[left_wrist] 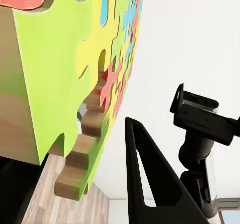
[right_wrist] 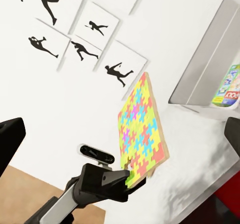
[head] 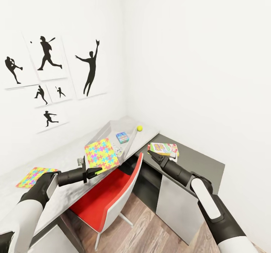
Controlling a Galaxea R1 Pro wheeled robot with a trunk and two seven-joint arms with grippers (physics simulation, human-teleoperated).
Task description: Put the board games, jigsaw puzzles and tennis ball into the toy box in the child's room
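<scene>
My left gripper (head: pixel 96 170) is shut on the lower edge of a multicoloured jigsaw puzzle (head: pixel 101 154), holding it tilted up above the grey table (head: pixel 64 159). The left wrist view shows the puzzle (left_wrist: pixel 75 59) close up beside one black finger (left_wrist: pixel 150 184). A second jigsaw puzzle (head: pixel 34 176) lies flat at the table's left. The translucent toy box (head: pixel 109 127) lies beyond the held puzzle with a blue board game (head: pixel 122 137) inside. A tennis ball (head: pixel 139 128) rests by the corner. My right gripper (head: pixel 152 154) is open, pointing left toward the held puzzle, away from a board game (head: pixel 163 149) on the dark desk.
A red-and-white chair (head: pixel 109 193) is tucked under the table between my arms. The dark desk (head: pixel 199 162) runs along the right wall. Silhouette posters (head: pixel 47 57) hang on the left wall. Wood floor (head: pixel 150 230) lies below.
</scene>
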